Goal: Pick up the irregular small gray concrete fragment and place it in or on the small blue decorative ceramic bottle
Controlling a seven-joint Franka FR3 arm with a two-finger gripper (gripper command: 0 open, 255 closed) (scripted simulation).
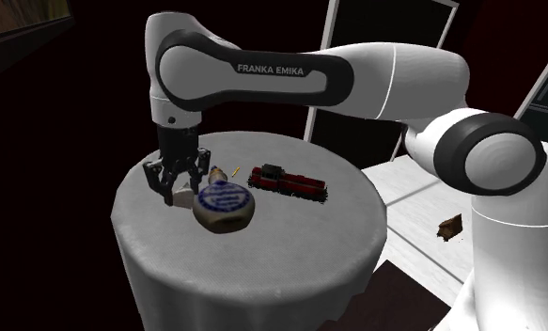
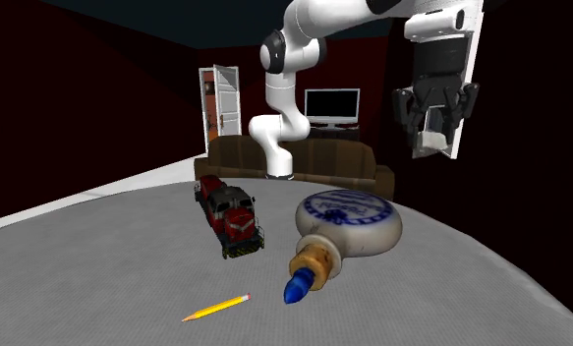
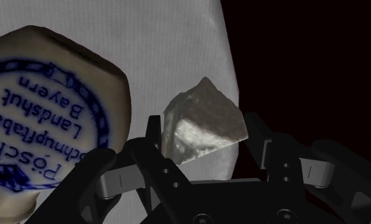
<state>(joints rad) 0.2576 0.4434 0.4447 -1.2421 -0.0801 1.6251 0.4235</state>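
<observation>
The tool (image 1: 180,189) pinched the fragment (image 1: 180,197) between its fingers, a pale grey chunk held clear of the desk (image 1: 290,240), just to the shoulder view's left of the bottle (image 1: 223,205). The bottle lay on its side, cream with blue print and a blue stopper. A pencil (image 1: 233,171) lay near the bottle's neck, and to the bottle's right, apart from it, stood a red train (image 1: 288,181).

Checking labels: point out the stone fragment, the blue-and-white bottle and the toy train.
grey fragment (image 3: 203,124), wrist view, its lit front face.
blue-and-white bottle (image 2: 348,220), second exterior view, its round body.
toy train (image 1: 288,182), shoulder view, middle of its red body.
</observation>
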